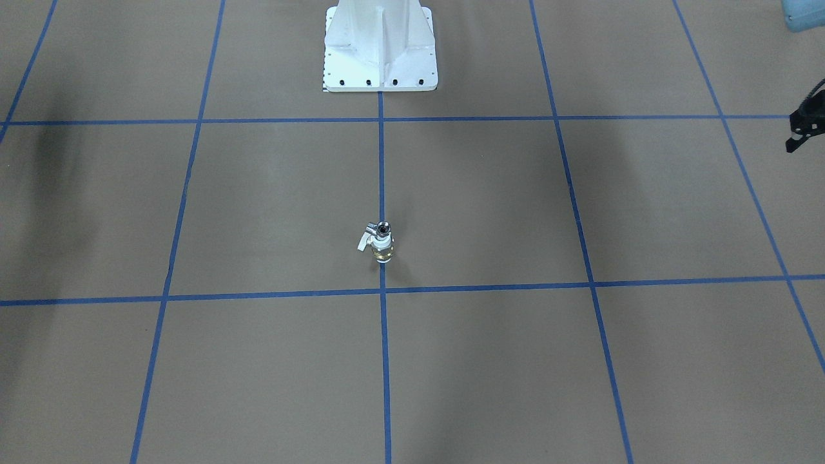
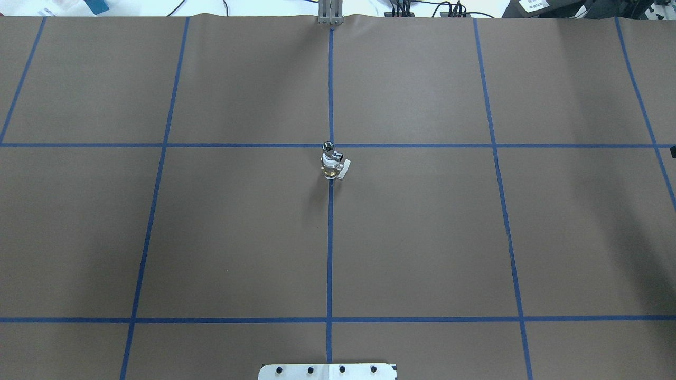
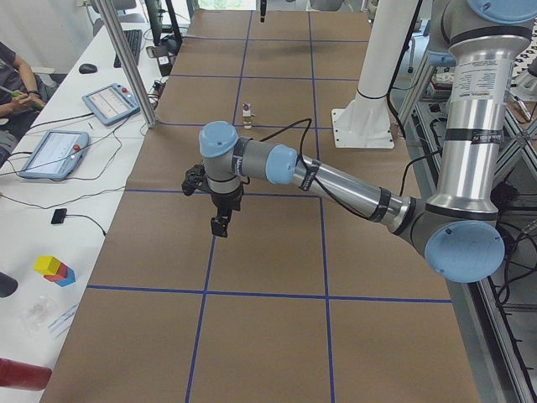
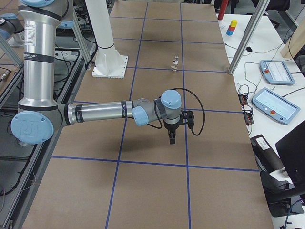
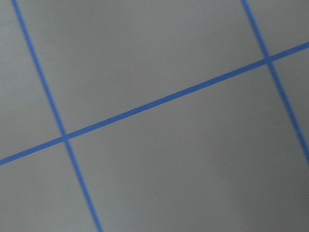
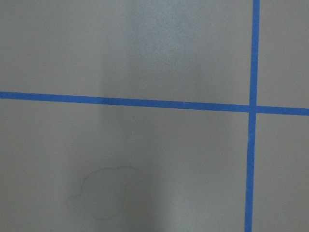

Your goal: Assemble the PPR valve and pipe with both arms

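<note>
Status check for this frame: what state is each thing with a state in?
PPR valve: standing upright on the table, ungripped.
pipe: atop the PPR valve, apparently joined.
left gripper: away from the parts, empty; open or shut unclear.
right gripper: away from the parts, empty; open or shut unclear.

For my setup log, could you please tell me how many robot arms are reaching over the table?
2. The left arm reaches over the table's left end, the right arm over its right end; neither is near the valve.
</note>
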